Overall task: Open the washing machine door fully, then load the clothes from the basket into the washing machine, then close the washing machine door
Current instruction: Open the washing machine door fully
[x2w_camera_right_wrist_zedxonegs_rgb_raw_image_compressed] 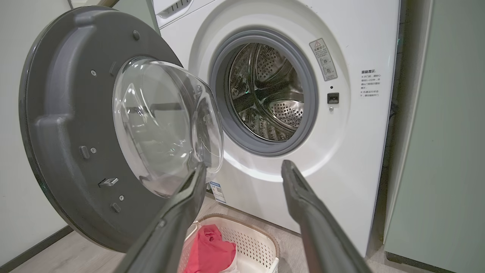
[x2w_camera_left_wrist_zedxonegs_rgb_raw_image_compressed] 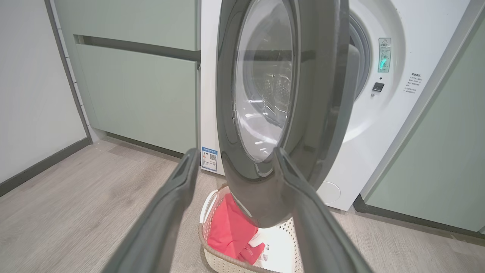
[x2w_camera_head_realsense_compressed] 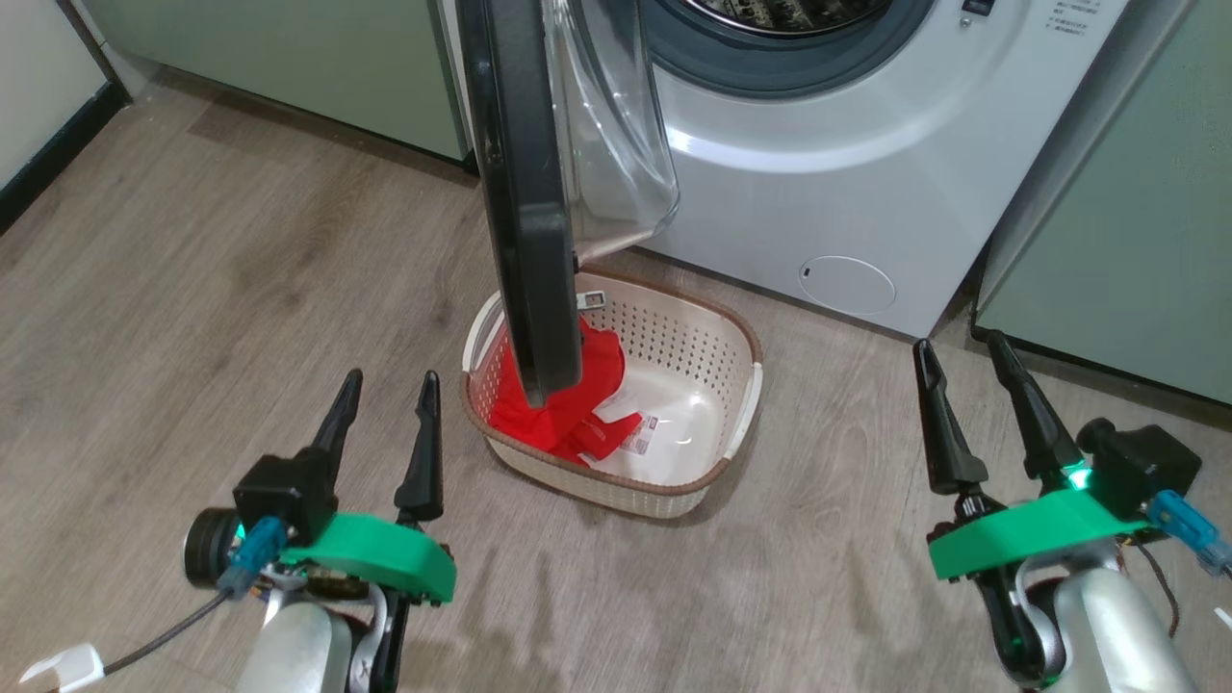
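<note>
The washing machine [x2w_camera_head_realsense_compressed: 818,192] stands ahead, its steel drum [x2w_camera_right_wrist_zedxonegs_rgb_raw_image_compressed: 269,91] uncovered. The washing machine door [x2w_camera_head_realsense_compressed: 525,192] hangs swung out to the left, edge-on in the head view, with its clear glass bowl [x2w_camera_right_wrist_zedxonegs_rgb_raw_image_compressed: 166,121] bulging inward. On the floor below it sits the basket [x2w_camera_head_realsense_compressed: 674,339]. Inside lie the red clothes [x2w_camera_head_realsense_compressed: 606,371], partly hidden by the door's lower rim. My left gripper [x2w_camera_head_realsense_compressed: 392,377] is open and empty, left of the basket. Open and empty too, my right gripper [x2w_camera_head_realsense_compressed: 958,342] is to the basket's right, before the machine's lower front.
Pale green cabinets [x2w_camera_head_realsense_compressed: 1107,241] flank the machine on the right, and more of them [x2w_camera_head_realsense_compressed: 289,48] on the left. Wood-look floor [x2w_camera_head_realsense_compressed: 192,289] spreads around the basket. A wall with a dark skirting [x2w_camera_left_wrist_zedxonegs_rgb_raw_image_compressed: 38,167] runs along the far left.
</note>
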You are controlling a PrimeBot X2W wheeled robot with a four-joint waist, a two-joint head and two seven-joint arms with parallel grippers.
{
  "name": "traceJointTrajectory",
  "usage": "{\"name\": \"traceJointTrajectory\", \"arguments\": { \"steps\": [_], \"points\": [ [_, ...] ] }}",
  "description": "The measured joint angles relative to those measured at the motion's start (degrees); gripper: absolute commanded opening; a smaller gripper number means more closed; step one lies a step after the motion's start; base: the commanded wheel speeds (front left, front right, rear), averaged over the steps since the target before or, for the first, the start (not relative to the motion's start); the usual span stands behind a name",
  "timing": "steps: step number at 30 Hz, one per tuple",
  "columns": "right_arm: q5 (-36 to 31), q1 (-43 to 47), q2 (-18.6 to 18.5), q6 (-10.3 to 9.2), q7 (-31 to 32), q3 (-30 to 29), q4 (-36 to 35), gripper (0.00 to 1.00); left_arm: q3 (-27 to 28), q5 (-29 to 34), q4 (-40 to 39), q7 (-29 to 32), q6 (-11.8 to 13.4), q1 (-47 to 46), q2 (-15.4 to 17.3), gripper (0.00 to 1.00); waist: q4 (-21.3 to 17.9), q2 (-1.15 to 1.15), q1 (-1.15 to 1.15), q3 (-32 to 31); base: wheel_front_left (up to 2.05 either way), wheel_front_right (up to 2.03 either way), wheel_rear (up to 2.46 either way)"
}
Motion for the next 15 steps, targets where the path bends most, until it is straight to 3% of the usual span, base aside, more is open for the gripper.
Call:
{"name": "traceJointTrajectory", "arguments": {
  "steps": [15],
  "points": [
    [-0.3, 0.0, 0.8, 0.0, 0.0, -0.3, -0.1, 1.0, -0.1, 0.0, -0.5, 0.0, 0.2, 0.2, 0.0, 1.0, -0.4, 0.0, 0.0, -0.1, 0.0, 0.0, 0.0]
  ]
}}
